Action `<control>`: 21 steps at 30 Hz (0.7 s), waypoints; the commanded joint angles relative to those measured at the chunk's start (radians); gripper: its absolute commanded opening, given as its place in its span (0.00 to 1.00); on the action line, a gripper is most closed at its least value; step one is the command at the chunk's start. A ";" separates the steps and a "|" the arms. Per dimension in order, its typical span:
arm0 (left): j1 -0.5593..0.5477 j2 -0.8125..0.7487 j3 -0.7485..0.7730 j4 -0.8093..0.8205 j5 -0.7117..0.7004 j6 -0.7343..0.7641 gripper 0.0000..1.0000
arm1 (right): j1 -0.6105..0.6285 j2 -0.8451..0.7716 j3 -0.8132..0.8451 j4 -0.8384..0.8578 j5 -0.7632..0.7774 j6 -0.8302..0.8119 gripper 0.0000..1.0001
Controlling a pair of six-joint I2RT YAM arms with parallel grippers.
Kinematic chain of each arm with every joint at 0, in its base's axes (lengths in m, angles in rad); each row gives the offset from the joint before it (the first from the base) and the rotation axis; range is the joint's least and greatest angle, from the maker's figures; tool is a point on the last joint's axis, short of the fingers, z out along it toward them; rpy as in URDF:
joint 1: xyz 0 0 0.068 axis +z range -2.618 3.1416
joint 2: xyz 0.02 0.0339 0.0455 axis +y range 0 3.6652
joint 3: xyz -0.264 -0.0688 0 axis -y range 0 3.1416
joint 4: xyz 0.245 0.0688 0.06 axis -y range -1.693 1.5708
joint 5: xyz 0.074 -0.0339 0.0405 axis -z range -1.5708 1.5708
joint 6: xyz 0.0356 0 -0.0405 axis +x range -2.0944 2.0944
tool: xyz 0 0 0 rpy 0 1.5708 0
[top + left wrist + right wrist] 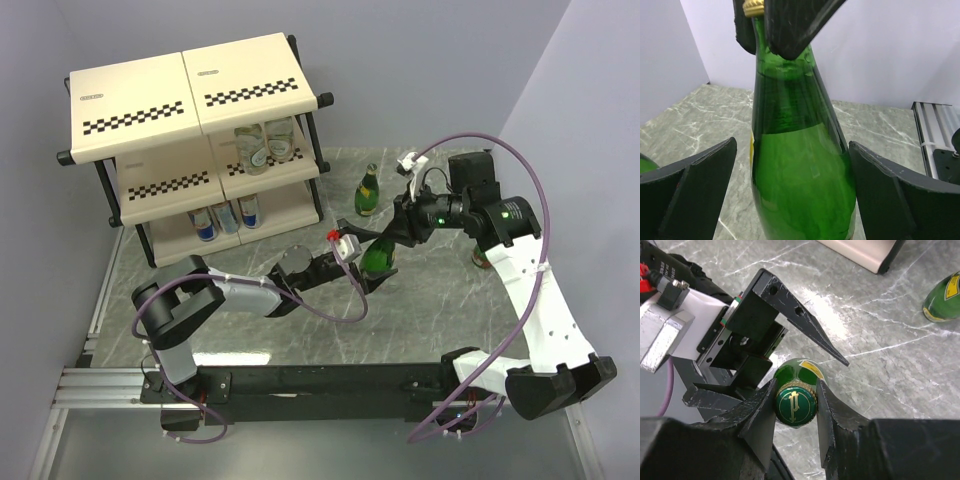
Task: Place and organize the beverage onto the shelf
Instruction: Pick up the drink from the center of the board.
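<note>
Lavender walls [420, 60] are seen behind a grey marbled table [440, 320], on which both arms are mounted at the near edge. At the far left of the table the shelf [150, 95] is placed, a three-tier rack of cream panels with checkered strips on a black frame. Two short clear bottles [266, 146] are standing on the right part of its middle tier, and three blue-silver cans [228, 215] are lined up on the lowest tier.

Near the middle of the table, in front of the shelf, a green glass bottle [378, 258] is held up in the air. Its neck is clamped just below the cap by the right gripper [796, 386], with one finger pressed on each side. The cap [795, 407] is seen from above in the right wrist view, green with a gold emblem. The left gripper [792, 146] is brought in from the left, and its jaws are spread wide on both sides of the body of the same bottle; a gap is visible only on the left side, so the glass is not gripped.

A second green bottle [368, 190] is standing alone on the table, just right of the shelf. A third green bottle [481, 258] is seen only partly, behind the right arm.
</note>
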 commanded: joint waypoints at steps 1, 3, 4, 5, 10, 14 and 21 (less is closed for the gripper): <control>-0.005 0.005 0.040 0.021 -0.004 0.022 0.98 | 0.006 -0.020 0.078 0.104 -0.057 0.042 0.00; -0.005 0.005 0.043 0.014 -0.007 0.054 0.98 | 0.006 -0.020 0.081 0.109 -0.056 0.047 0.00; -0.005 0.007 0.043 0.007 -0.005 0.057 0.97 | 0.008 -0.020 0.081 0.109 -0.054 0.048 0.00; -0.004 0.007 0.046 -0.004 -0.007 0.063 0.96 | 0.008 -0.021 0.082 0.112 -0.053 0.050 0.00; -0.004 0.008 0.072 -0.056 -0.008 0.071 0.85 | 0.006 -0.024 0.070 0.126 -0.047 0.056 0.00; -0.005 0.010 0.072 -0.064 -0.019 0.074 0.86 | 0.006 -0.026 0.076 0.127 -0.028 0.053 0.00; -0.004 0.013 0.092 -0.117 -0.012 0.089 0.81 | 0.006 -0.030 0.079 0.130 -0.016 0.048 0.00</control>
